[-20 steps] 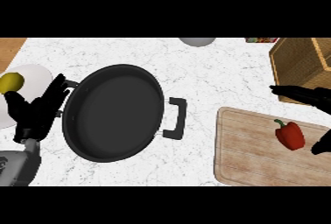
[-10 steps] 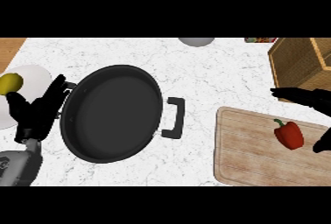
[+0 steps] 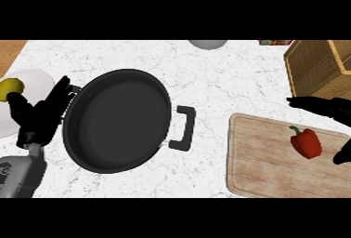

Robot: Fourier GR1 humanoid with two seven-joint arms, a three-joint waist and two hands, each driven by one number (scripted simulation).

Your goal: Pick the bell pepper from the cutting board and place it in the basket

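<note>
A red bell pepper (image 3: 306, 142) with a green stem lies on the wooden cutting board (image 3: 267, 167) at the right. My right hand (image 3: 327, 108) reaches in from the right edge, open, with its fingers stretched above the pepper and the thumb (image 3: 342, 152) below it, not touching. The wooden basket (image 3: 316, 65) stands at the upper right, just beyond the hand. My left hand (image 3: 40, 117) rests open at the left, beside the pan.
A large black pan (image 3: 116, 120) with a side handle (image 3: 182, 127) fills the counter's middle. A white plate (image 3: 27, 86) with a yellow fruit (image 3: 9, 87) sits at the far left. A grey bowl (image 3: 208, 43) is at the top edge.
My right hand has shifted slightly down, closer around the pepper. The left hand and the pan are unchanged.
</note>
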